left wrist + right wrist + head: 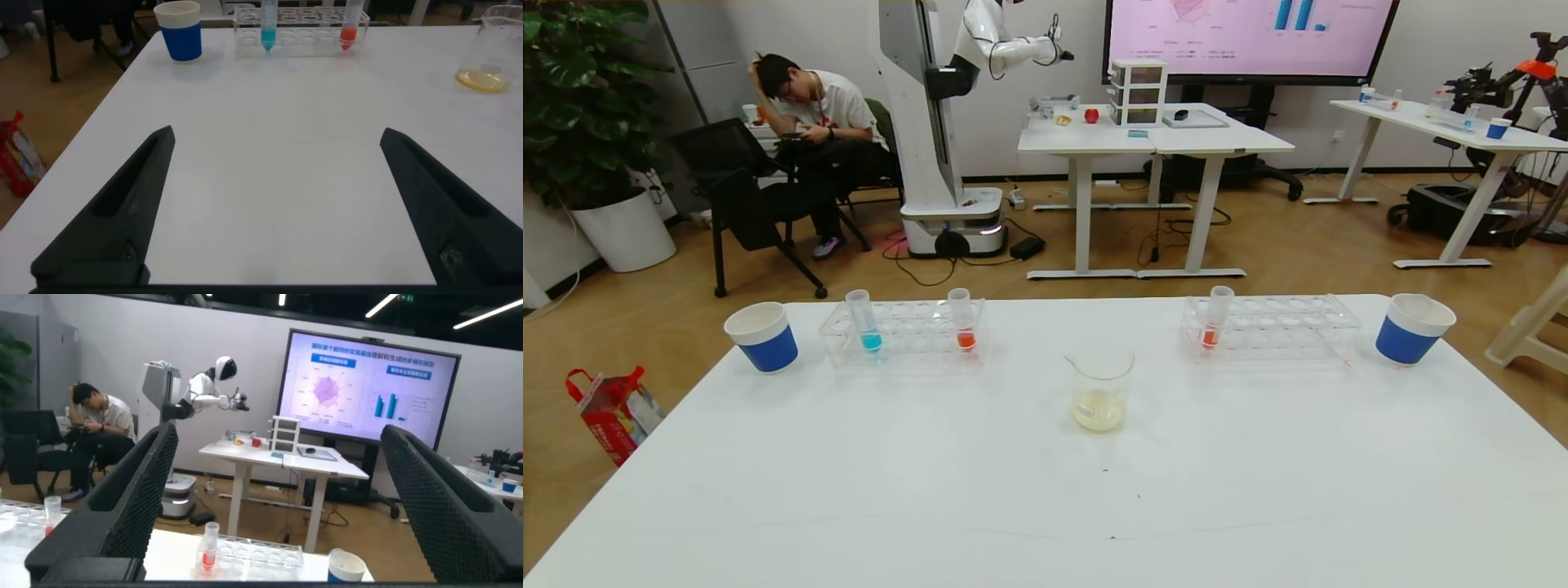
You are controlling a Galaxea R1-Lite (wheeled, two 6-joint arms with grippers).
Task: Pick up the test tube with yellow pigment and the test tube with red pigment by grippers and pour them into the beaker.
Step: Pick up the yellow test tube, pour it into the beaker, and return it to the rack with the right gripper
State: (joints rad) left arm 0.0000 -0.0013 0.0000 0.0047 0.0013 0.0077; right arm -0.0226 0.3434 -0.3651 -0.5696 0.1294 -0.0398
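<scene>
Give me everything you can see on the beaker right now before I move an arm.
The beaker is a clear glass cylinder with a pouring lip at its rim, standing upright on the white table near the middle, in front of and between the two clear tube racks. A shallow layer of pale yellow liquid sits in its bottom. Nothing touches it except the table. It also appears at the edge of the left wrist view.

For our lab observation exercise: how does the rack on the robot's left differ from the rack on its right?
The left rack holds two tubes, a cyan tube and a red tube; the right rack holds one red tube. The left rack's tubes stand near both ends; the right rack's tube stands at the beaker-side end. Both are clear racks, each with a blue cup outboard.
</scene>
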